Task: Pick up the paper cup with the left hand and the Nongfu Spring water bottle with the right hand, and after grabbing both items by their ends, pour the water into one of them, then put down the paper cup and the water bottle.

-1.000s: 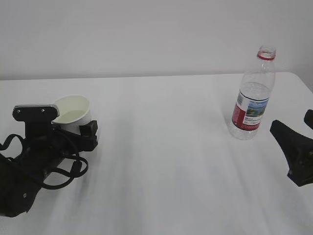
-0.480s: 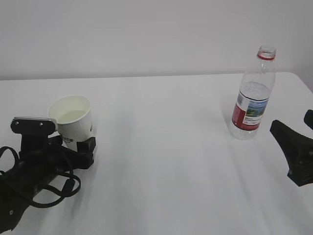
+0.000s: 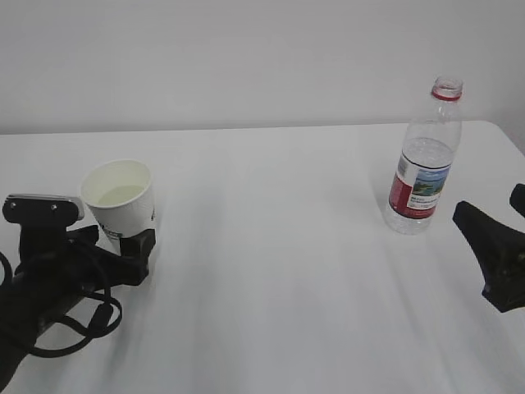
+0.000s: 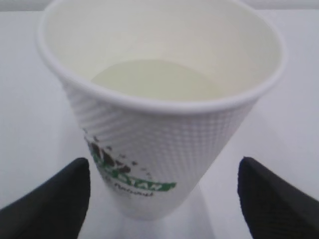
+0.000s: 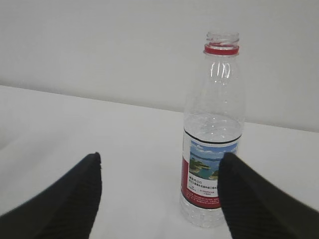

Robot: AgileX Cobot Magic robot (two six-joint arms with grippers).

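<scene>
Counter (image 3: pixel 271 246), white and bare apart from the task items; both objects parked upright on it, well apart, one per side, presumably so each arm keeps its own.

Left hand (image 3: pixel 49 271), bulky, cabled, low on the left side of the counter. Gripper (image 4: pixel 164 194) spread wide; fingers (image 4: pixel 47 204) flank the base of the paper cup without touching. Clear gap on both sides in the left wrist view. Low placement suggests a grip near the bottom end, as the task words it.

Right hand (image 3: pixel 496 254), at the right edge of the exterior view. Gripper (image 5: pixel 159 191) wide, nothing held; fingers (image 5: pixel 65 199) aimed toward the bottle, short of it. Reads as a waiting pose, the bottle off to the right behind the right finger.

Nongfu Spring water bottle (image 3: pixel 425 160), upright near the right rear of the counter, uncapped, red neck ring showing, water level about at the top of the label. Open mouth fits a pour; also a spill risk if knocked.

Paper cup (image 3: pixel 121 201), upright on the left, mouth up, logo toward the wrist camera. Pale liquid is visible inside. Standing free, unsupported by either hand.
</scene>
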